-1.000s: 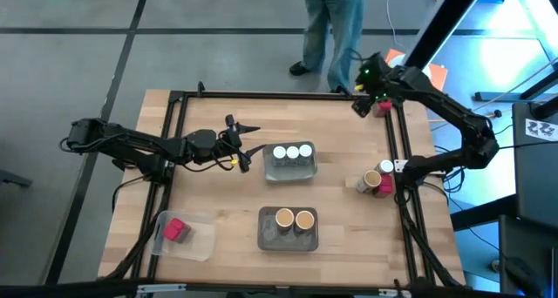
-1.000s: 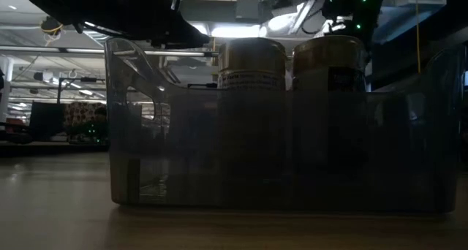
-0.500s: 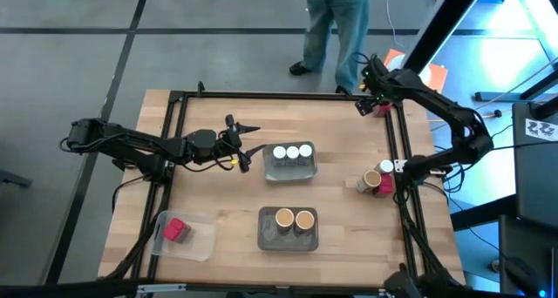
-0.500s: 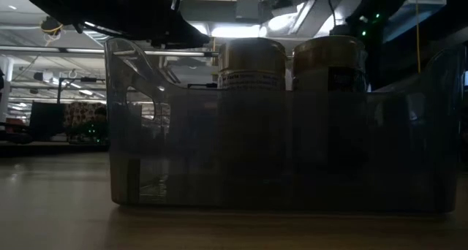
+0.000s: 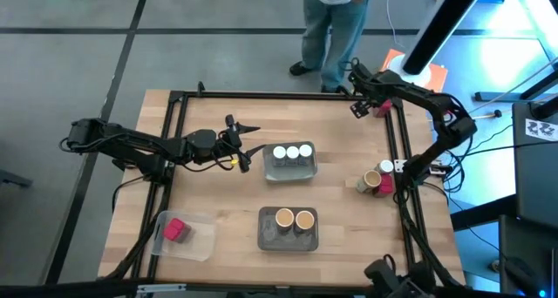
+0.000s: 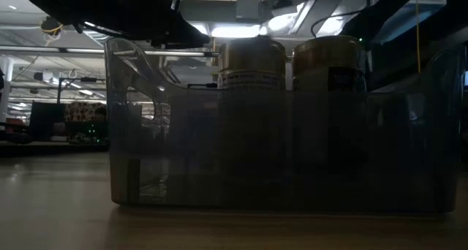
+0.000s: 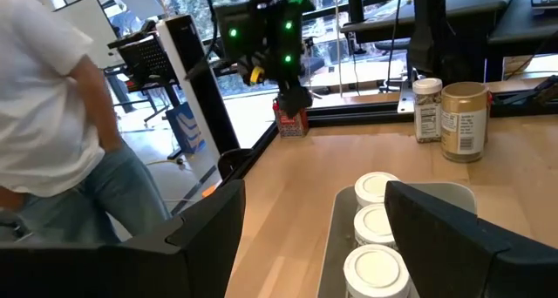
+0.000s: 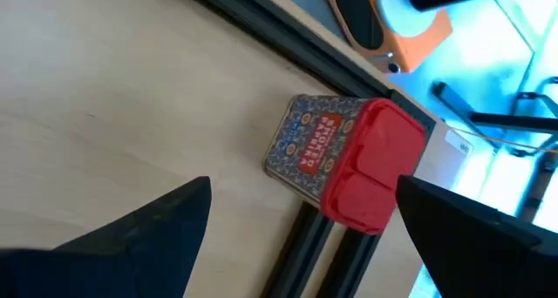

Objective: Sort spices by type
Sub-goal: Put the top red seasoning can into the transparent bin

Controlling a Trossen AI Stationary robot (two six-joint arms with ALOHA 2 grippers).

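The right pincer (image 5: 360,105) is hovering with its fingers spread wide over the far right corner of the tabletop (image 5: 218,185), grasping nothing, and a red-lidded spice tin (image 8: 347,159) is standing upright just past those fingers, resting against the black frame rail (image 8: 307,237) at the tabletop's edge. The left pincer (image 5: 248,139) is reaching in from the left side, also released and holding nothing, and it is hanging just beside the grey tray (image 5: 289,168) near the middle of the tabletop, where three white-lidded jars (image 5: 292,152) are standing in a row. In the left wrist view those same jars are sitting between its two dark fingers (image 7: 453,237), and the right arm is showing farther off above the red tin. Nearer the front edge, a second grey tray (image 5: 288,231) is holding two tan-topped cylinders (image 5: 295,219) side by side; the low view is looking straight at this tray and the pair is standing upright inside it. At the front left, a clear tray (image 5: 185,237) is carrying a single red packet (image 5: 175,229). On the right side of the tabletop, close to the frame, a small cluster of unsorted spices (image 5: 377,180) is waiting: a tan-topped cylinder, a white-lidded jar and something red touching or nearly touching each other. A person in jeans (image 5: 336,32) is standing on the floor just beyond the far edge of the tabletop.
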